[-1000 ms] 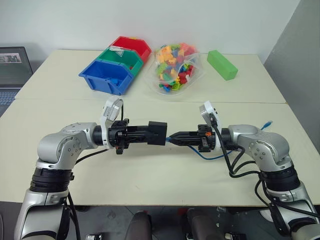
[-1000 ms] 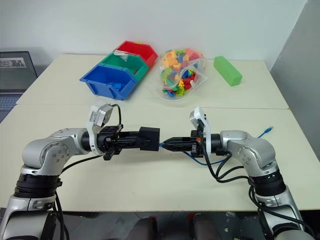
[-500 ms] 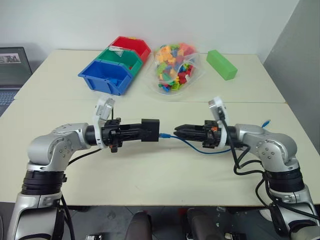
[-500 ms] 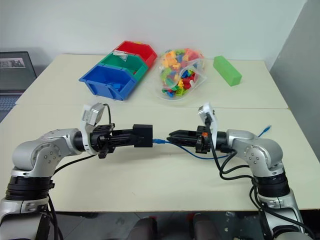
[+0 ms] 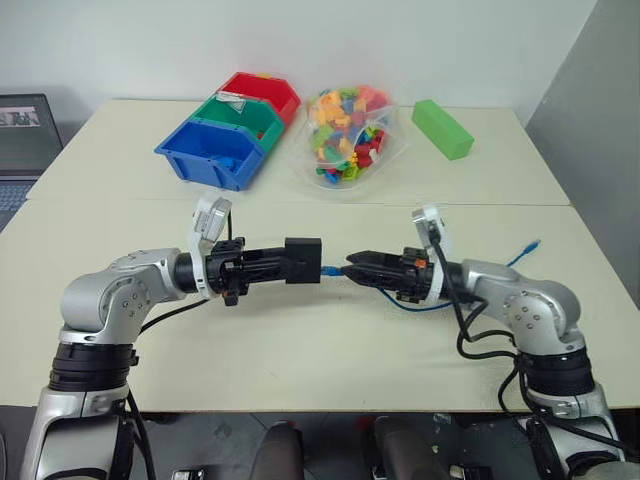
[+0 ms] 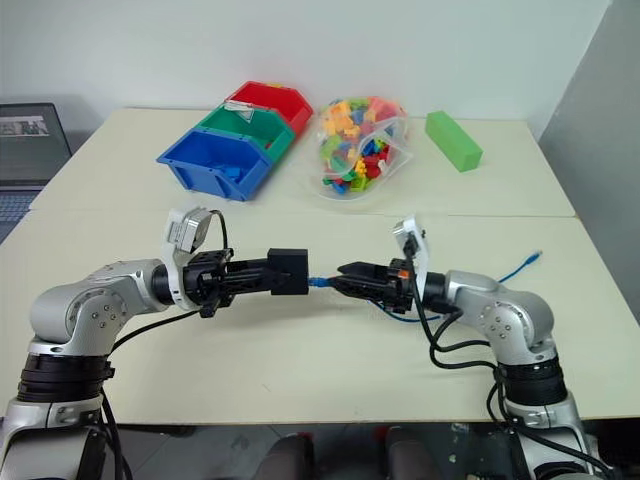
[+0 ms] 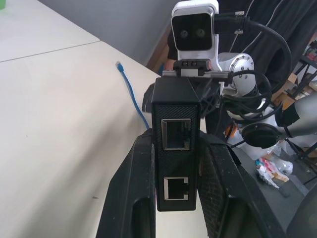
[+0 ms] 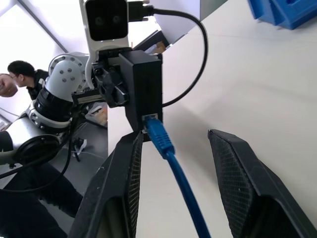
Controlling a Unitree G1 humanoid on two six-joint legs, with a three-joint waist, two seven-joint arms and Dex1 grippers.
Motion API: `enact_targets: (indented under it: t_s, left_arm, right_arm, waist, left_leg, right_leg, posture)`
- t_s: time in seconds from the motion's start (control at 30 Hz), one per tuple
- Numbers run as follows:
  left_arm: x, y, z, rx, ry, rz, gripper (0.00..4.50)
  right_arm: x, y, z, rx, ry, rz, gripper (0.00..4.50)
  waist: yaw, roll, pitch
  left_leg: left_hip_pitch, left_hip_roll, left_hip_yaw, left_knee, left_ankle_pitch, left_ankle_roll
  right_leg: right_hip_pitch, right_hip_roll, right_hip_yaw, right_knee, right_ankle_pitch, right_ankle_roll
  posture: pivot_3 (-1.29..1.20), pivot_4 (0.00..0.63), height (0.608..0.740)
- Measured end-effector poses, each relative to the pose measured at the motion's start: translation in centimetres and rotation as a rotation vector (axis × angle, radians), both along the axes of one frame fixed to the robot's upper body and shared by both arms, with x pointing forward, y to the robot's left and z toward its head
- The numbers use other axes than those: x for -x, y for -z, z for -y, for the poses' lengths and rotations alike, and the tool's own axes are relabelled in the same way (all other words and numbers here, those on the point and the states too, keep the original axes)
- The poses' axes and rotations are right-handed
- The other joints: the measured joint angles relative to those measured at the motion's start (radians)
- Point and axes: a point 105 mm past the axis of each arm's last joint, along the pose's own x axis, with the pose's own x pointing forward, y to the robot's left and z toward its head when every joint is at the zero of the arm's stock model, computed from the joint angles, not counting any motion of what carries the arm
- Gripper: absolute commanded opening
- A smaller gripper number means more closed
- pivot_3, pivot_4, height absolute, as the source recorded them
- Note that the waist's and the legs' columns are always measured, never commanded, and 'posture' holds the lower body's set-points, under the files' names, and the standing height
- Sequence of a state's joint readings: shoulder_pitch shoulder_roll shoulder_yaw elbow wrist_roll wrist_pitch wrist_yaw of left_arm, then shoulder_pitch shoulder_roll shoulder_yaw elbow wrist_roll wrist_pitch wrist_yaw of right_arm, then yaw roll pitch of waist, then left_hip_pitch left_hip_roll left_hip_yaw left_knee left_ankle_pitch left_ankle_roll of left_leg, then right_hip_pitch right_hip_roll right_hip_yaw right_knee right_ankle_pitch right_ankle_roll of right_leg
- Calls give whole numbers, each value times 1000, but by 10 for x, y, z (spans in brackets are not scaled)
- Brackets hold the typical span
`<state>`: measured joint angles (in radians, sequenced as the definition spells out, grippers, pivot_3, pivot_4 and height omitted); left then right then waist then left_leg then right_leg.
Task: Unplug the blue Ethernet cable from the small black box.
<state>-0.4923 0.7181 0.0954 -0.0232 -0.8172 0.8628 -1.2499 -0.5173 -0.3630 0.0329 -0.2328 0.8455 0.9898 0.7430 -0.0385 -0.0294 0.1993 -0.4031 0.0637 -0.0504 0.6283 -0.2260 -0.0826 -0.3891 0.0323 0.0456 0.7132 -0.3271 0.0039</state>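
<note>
A laptop [image 5: 22, 135] sits at the table's [image 5: 300, 330] far nine o'clock edge, partly cut off. Next along, toward eleven o'clock, three storage bins stand in a staggered row: the blue bin [image 5: 212, 155] nearest, the green bin [image 5: 240, 115] behind it and the red bin [image 5: 262, 92] furthest back. In front of them the left gripper [image 5: 285, 263] reaches in from nine o'clock, pointing level toward three o'clock, its two black fingers [image 7: 130, 188] clamped tight on either side of the small black box [image 5: 303, 259]; the left wrist view shows the box upright between them with two port openings on one face. The blue Ethernet cable [image 6: 318, 282] is plugged into the box's three o'clock side, its blue-booted plug [image 8: 157, 133] seated in a port. At twelve o'clock a clear bag of coloured toy bricks [image 5: 345, 135] lies on the table. The right gripper [image 5: 352, 270] comes in from three o'clock, facing the box; its fingers [image 8: 235, 173] stand partly spread on either side of the cable without closing on it, the cord running free between them. From there the cable sags under the right wrist and trails out to its loose far plug [image 5: 534, 244] lying on the table at three o'clock. A green block [image 5: 442, 128] lies at one o'clock, well apart from the rest.
</note>
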Motion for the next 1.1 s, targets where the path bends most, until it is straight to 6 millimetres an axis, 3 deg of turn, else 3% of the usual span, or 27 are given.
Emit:
enact_targets:
  t_s: [0.27, 1.1]
  left_arm:
    - [-1, 0, 2, 8, -8, -8, 777]
    - [-2, -3, 4, 37, -10, -16, 777]
  right_arm:
    - [3, -3, -14, -57, -19, -17, 2203]
    - [9, 2, -20, -62, -38, -45, 2203]
  waist:
    - [0, 0, 0]
    - [0, 0, 0]
  left_leg:
    - [0, 0, 0, 0, 0, 0]
    - [0, 0, 0, 0, 0, 0]
  right_leg:
    - [0, 0, 0, 0, 0, 0]
    - [0, 0, 0, 0, 0, 0]
  posture:
    - [0, 150, 740]
    - [0, 150, 740]
